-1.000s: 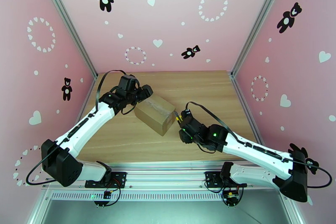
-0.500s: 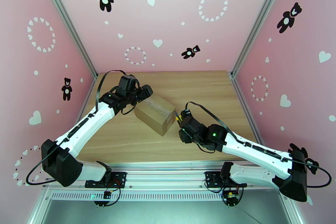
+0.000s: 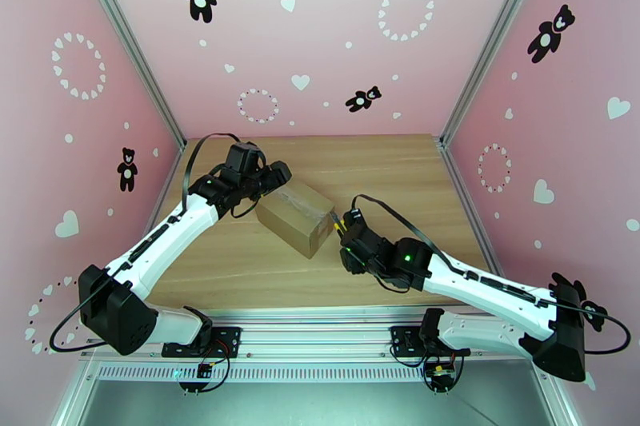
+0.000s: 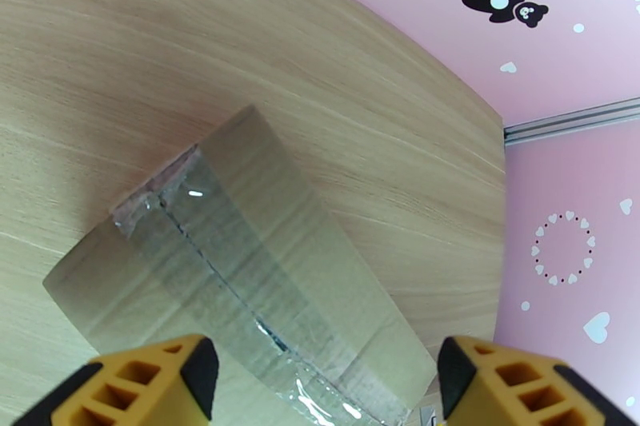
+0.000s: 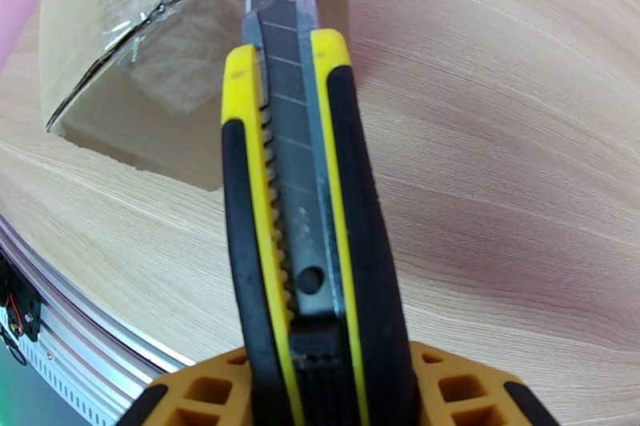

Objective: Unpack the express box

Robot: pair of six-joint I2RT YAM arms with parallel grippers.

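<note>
While left jaws gape wide at the express box [image 3: 296, 218], right jaws clamp a knife [image 5: 300, 204].

Wooden table [image 3: 240, 260]: light-grained top. One item lies directly on it, the express box [image 3: 296, 217], near centre and slightly left, askew to the table edges, with clear tape along its top seam.

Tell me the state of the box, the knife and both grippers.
box: closed, tape over the top seam.
knife: blade extended, pointing at the box's end.
left gripper: open, fingers either side of the box.
right gripper: shut on the knife.
</note>
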